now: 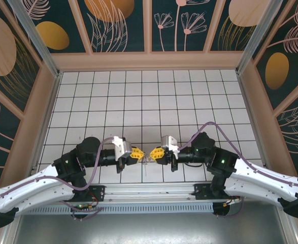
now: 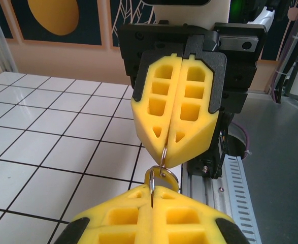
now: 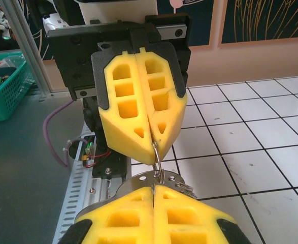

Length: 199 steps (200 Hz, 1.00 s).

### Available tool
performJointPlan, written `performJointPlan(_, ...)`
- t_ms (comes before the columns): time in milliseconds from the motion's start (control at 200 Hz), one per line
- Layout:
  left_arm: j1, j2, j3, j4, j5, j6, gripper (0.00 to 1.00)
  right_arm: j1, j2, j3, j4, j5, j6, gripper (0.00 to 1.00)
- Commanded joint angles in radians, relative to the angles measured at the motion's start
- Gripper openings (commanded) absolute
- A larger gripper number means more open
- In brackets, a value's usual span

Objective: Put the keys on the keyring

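Note:
My left gripper [image 1: 137, 153] and right gripper [image 1: 157, 152] meet tip to tip well above the tiled floor [image 1: 149, 101], near its front edge. Both are shut on the thin wire of the keyring [image 2: 162, 153], each pinching one end. In the left wrist view my left gripper [image 2: 152, 192] grips the wire edge-on, and a brass-gold key [image 2: 167, 177] hangs just behind its fingers. In the right wrist view my right gripper [image 3: 153, 187] clamps the keyring [image 3: 157, 158], with silvery keys [image 3: 185, 185] fanned flat beneath. From above, the bunch of keys [image 1: 147, 157] is a tiny silvery speck.
The metal rail [image 1: 149, 192] carrying the arm bases runs right in front of the grippers. A green basket [image 3: 4, 86] stands off the floor, beyond the rail. Patterned walls [image 1: 149, 25] enclose the white tiled floor on three sides.

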<state>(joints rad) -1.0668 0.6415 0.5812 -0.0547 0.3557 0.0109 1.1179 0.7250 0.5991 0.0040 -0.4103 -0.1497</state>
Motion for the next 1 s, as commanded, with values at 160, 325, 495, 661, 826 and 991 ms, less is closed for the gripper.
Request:
performJointPlan(160,0.002,-0.014,-0.001,0.05,0.003,0.01,0.0,-0.007,0.005,-0.001,0.069,0.01,-0.004,0.0)
performJointPlan(325,0.001,-0.013,-0.001,0.05,0.004,0.01,0.0,-0.008,0.014,-0.002,0.082,0.005,-0.006,0.0)
performJointPlan(495,0.001,-0.015,-0.003,0.05,0.003,0.009,0.0,-0.007,0.009,-0.007,0.087,0.023,-0.01,0.0)
performJointPlan(661,0.001,-0.015,-0.002,0.05,0.003,0.009,0.0,-0.009,-0.001,-0.01,0.081,0.039,-0.006,0.0)
performJointPlan(826,0.001,-0.017,-0.001,0.049,0.001,0.009,0.0,-0.009,-0.002,-0.009,0.069,0.041,-0.003,0.0)
performJointPlan(991,0.001,-0.018,-0.003,0.048,-0.001,0.008,0.0,-0.009,-0.004,-0.012,0.063,0.04,0.0,0.0)
